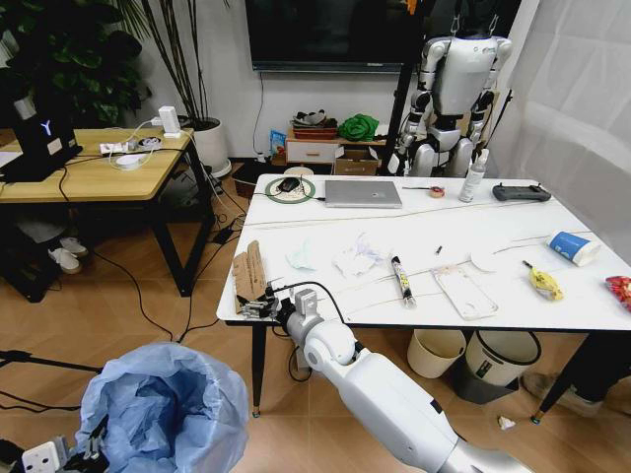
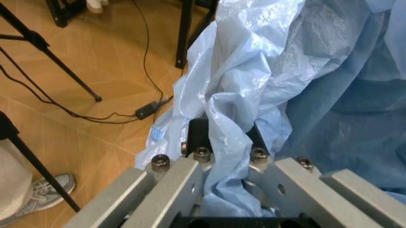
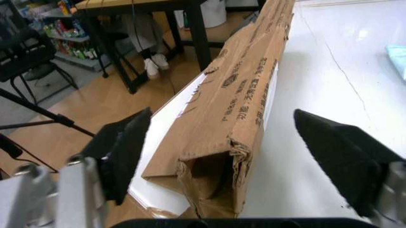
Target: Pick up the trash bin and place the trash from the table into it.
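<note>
The right arm (image 1: 394,404) is glossy white with rounded joints; both grippers have grey metal frames, black pads (image 3: 127,152) and silver screws (image 2: 201,153).

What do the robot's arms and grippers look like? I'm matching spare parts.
The right arm has glossy white rounded shells and a black cable near the wrist. The right gripper has black jaw pads on silver-grey mounts. The left gripper has grey metal bars, round bolt heads and black jaws.

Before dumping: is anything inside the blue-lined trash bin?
The light-blue plastic-lined trash bin, held by the left gripper, shows only crumpled liner inside; its bottom is hidden by folds.
</note>
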You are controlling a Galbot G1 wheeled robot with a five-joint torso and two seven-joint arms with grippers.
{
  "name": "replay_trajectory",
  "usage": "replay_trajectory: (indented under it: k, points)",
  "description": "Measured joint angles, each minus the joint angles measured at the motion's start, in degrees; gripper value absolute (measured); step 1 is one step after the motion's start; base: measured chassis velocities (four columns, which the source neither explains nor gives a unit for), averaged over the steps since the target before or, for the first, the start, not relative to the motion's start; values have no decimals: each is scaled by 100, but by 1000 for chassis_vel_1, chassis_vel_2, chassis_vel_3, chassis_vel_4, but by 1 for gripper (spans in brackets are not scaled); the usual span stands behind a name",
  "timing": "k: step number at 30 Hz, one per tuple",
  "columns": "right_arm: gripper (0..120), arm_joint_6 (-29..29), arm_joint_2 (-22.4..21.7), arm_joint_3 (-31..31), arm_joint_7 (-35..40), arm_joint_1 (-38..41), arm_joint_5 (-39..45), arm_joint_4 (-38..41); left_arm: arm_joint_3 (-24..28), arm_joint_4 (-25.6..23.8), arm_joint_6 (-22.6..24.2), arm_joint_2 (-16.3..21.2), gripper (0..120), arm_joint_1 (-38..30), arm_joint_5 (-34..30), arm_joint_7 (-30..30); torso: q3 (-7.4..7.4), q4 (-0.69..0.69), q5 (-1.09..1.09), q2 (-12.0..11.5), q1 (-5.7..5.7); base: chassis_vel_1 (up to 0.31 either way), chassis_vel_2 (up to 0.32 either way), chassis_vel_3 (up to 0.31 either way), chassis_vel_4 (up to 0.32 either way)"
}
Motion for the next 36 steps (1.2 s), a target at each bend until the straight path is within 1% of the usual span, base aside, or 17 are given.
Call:
replay_trajectory:
  k: [2, 3, 5, 10, 11, 14, 17, 18, 19, 22, 26, 28, 31, 32, 36]
  points:
    - [75, 0, 27, 14, -1, 4, -11, -28, 8, 19, 2, 10, 0, -14, 0, -2, 0, 0, 0, 0, 0, 0, 0, 0, 0]
    - [75, 0, 27, 14, -1, 4, -11, -28, 8, 19, 2, 10, 0, -14, 0, -2, 0, 0, 0, 0, 0, 0, 0, 0, 0]
    - [68, 2, 52, 22, -1, 11, -24, -43, 9, 30, 6, 24, 0, -29, 1, -3, 0, 0, 0, 0, 0, 0, 0, 0, 0]
    - [46, 16, 94, 36, -3, 6, -68, -75, 42, 51, 21, 49, 0, -76, -1, -10, 0, 0, 0, 0, 0, 0, 0, 0, 0]
    - [46, 16, 94, 36, -3, 6, -68, -75, 42, 51, 21, 49, 0, -76, -1, -10, 0, 0, 0, 0, 0, 0, 0, 0, 0]
    - [32, 23, 101, 78, -5, -22, -78, -78, 68, 67, 24, 62, 0, -94, -1, -12, 0, 0, 0, 0, 0, 0, 0, 0, 0]
    - [21, 28, 72, 133, -6, -70, -82, -71, 107, 68, 29, 67, 0, -113, 3, -15, 0, 0, 1, 0, 0, 0, 0, 0, 0]
    - [21, 28, 72, 133, -6, -70, -82, -71, 107, 68, 29, 67, 0, -113, 3, -15, 0, 0, 1, 0, 0, 0, 0, 0, 0]
    - [18, 33, 49, 161, -6, -101, -83, -56, 134, 63, 36, 66, 0, -119, 10, -18, 0, 1, 0, 0, 0, 0, 0, 0, 0]
    - [5, 48, -40, 275, -6, -237, -76, 69, 282, 29, 74, 65, 0, -164, 65, -34, 0, 1, 1, 0, 0, 0, 0, 0, 0]
    - [1, 114, -186, 473, -8, -403, 82, 341, 481, -16, 137, 90, 0, -251, 100, -81, 0, 0, 1, 0, 0, 0, 0, 0, 0]
    - [1, 259, -340, 618, -61, -498, 411, 655, 587, -35, 198, 117, 0, -340, 104, -132, 0, 0, 1, -1, 0, 0, 0, 0, 0]
    - [1, 516, -674, 841, -188, -711, 1236, 1490, 742, -50, 341, 207, 0, -571, 78, -264, 0, -1, 0, -1, 0, 0, 0, 0, 0]
    - [1, 516, -674, 841, -188, -711, 1236, 1490, 742, -50, 341, 207, 0, -571, 78, -264, 0, -1, 0, -1, 0, 0, 0, 0, 0]
    - [1, 830, -1053, 926, -496, -1047, 1772, 2430, 850, -114, 517, 317, 0, -770, -130, -444, -1, 0, 2, -1, -1, 0, 0, 0, 0]
